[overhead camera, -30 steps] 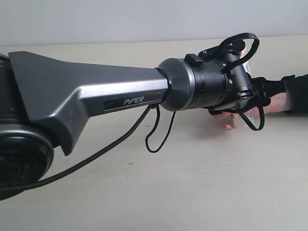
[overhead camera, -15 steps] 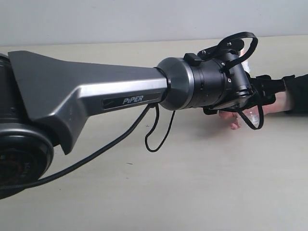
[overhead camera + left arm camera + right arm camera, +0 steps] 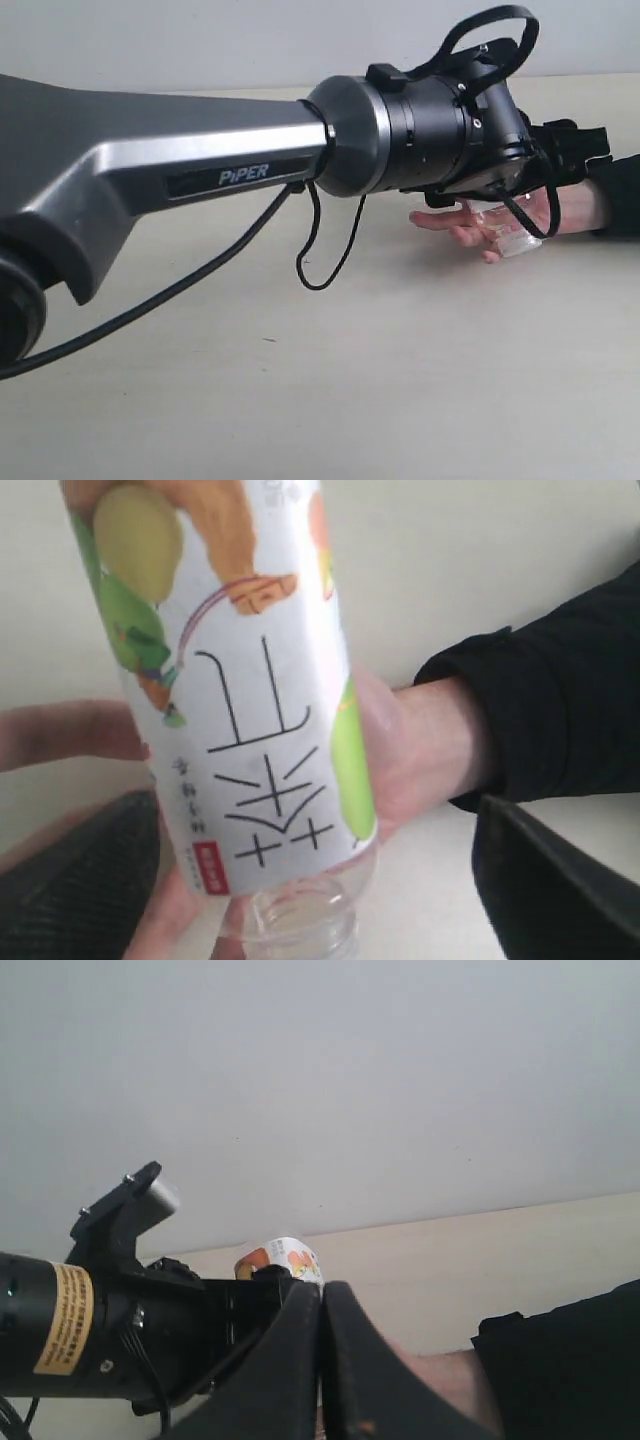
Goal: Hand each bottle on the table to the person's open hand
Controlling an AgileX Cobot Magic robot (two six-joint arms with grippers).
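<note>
Bottle point(image 3: 250, 680) with the apple label lies between the jaws of our left gripper point(image 3: 320, 885), which have just opened wide and let go. It rests on the person's open hand point(image 3: 468, 224), far right above the table point(image 3: 400, 380). Our right gripper point(image 3: 322, 1360) is closed, empty. This handover looks done.

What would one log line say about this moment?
left gripper: open | apple-and-orange-label bottle: resting on person's open hand | right gripper: shut, empty

One bottle point(image 3: 240, 680), one hand point(image 3: 465, 228)
</note>
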